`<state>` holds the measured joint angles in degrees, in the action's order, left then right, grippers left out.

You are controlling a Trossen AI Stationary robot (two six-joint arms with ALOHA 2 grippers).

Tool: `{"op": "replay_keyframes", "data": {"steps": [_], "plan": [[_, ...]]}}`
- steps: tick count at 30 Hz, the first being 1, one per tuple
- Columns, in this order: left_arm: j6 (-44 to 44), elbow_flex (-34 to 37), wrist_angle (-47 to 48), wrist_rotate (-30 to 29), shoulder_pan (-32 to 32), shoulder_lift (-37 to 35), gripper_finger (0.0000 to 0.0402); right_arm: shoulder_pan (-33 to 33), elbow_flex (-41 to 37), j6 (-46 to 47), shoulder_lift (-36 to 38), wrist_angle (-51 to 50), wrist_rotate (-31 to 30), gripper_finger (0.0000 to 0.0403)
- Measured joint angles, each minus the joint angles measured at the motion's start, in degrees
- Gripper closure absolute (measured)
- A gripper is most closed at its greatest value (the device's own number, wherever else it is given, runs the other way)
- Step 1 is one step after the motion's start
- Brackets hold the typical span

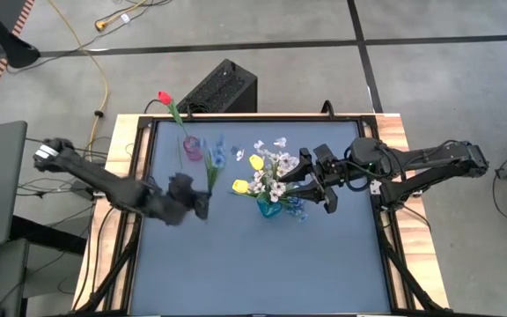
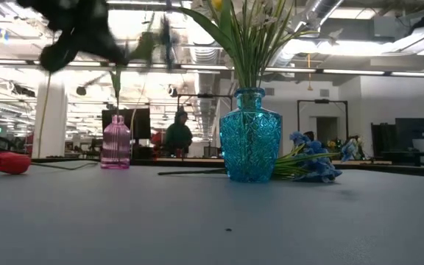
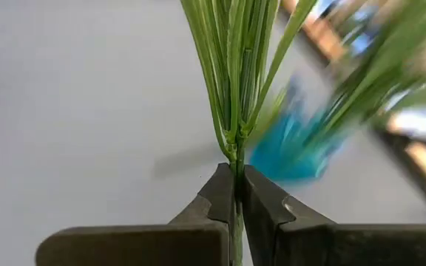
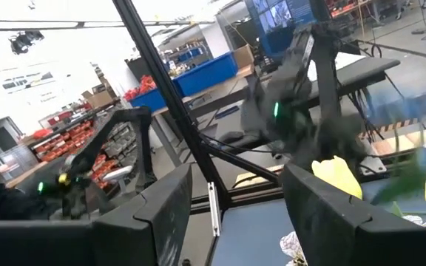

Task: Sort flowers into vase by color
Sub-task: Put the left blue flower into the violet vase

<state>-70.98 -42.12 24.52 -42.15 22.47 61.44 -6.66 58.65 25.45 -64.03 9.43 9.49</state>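
Left gripper [image 1: 202,208]: fingers [image 3: 220,198] pinched tight on the thin green stem of a blue sprig [image 1: 216,159], gripped low on the stalk, with the leaves fanning out beyond the fingertips; raised off the table.
Right gripper [image 1: 304,182]: jaws spread wide, nothing between them, poised just beside the blue vase.
Table [image 1: 262,264]: grey top, lying under both grippers.
Blue vase [image 1: 269,207]: cut glass, upright, between the two grippers, close to the right one; holds white sprigs [image 1: 271,187] and yellow tulips [image 1: 256,162].
Second blue sprig [image 2: 311,165]: lying flat on the table against the blue vase's foot, below the right gripper.
Pink vase [image 1: 192,148]: small, upright, beyond the left gripper.
Red tulip [image 1: 165,98]: lying flat on the near side of the pink vase, its head under the left gripper.
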Motion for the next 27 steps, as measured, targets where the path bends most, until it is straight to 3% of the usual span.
{"op": "replay_keyframes", "data": {"steps": [5, 8, 11, 15, 21, 27], "plan": [[23.4, -2.7, -5.6, -6.0, -5.5, -11.9, 0.0401, -0.1, 0.0, 0.0, 0.0, 0.0, 0.0, 0.0165], [38.8, -3.6, -10.1, -6.2, -11.4, -18.0, 0.0401, 0.0, 0.0, 0.0, 0.0, 0.0, 0.0, 0.0165], [57.1, -3.7, -16.4, -0.8, -18.6, -21.3, 0.0401, -0.1, 0.0, 0.0, 0.0, 0.0, 0.0, 0.0165], [74.8, -3.7, -20.8, 10.3, -27.8, -20.7, 0.0401, 0.0, 0.0, 0.0, 0.0, 0.0, -0.3, 0.0165], [80.1, -3.5, -19.8, 13.2, -40.1, -17.1, 0.0401, 0.0, 0.0, 0.1, 0.0, 0.1, -0.4, 0.0165], [78.6, 0.9, -22.2, 28.3, -52.1, -15.4, 0.0401, -1.0, 0.0, 0.1, 0.0, 0.1, -0.6, 0.0165]]}}
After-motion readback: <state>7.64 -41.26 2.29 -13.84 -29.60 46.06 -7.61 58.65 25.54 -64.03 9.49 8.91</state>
